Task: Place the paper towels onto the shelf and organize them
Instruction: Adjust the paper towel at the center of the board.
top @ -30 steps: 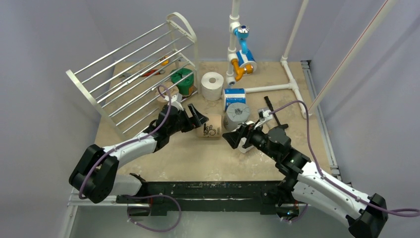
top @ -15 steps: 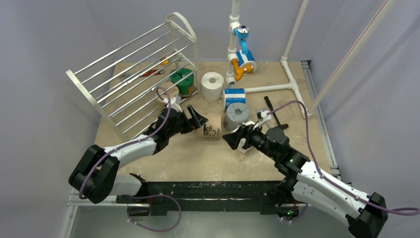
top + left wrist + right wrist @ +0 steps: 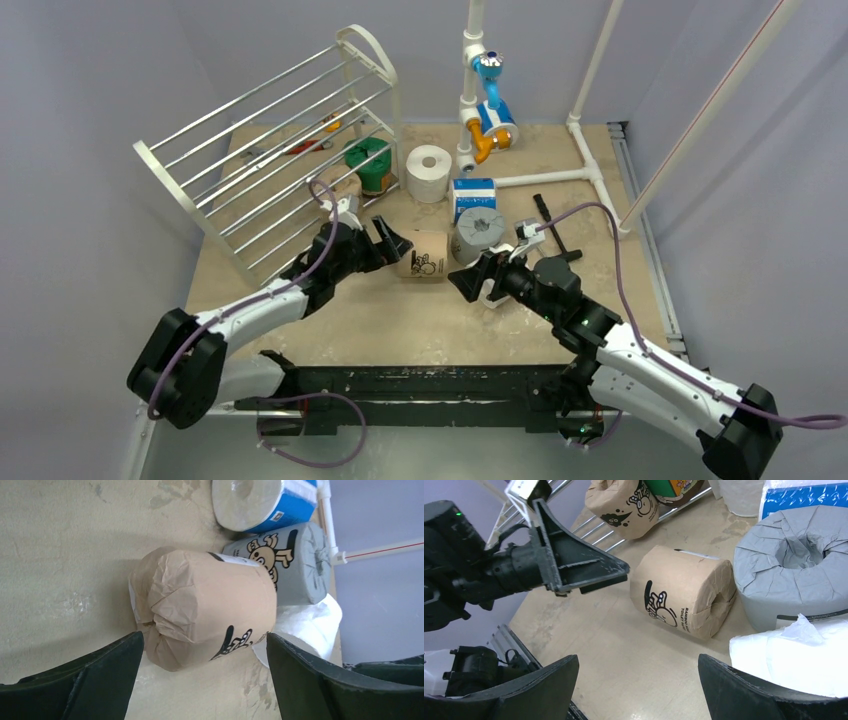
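Tan-wrapped roll [image 3: 205, 610] is found on its side just ahead of the left gripper [image 3: 204, 635], whose jaws are spread wide, nothing held; its long axis is laid across them. The right gripper [image 3: 639, 657], likewise spread and empty, is farther off.

Your beige table [image 3: 400, 320] carries a tan roll [image 3: 210, 615] on its side just beyond the left fingers [image 3: 75, 685], and a grey roll [image 3: 789, 575] upright ahead of the right fingers [image 3: 539, 690].

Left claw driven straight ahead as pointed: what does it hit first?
Most likely the tan printed roll, lying on its side dead ahead of the open left claw; grey roll beyond it.
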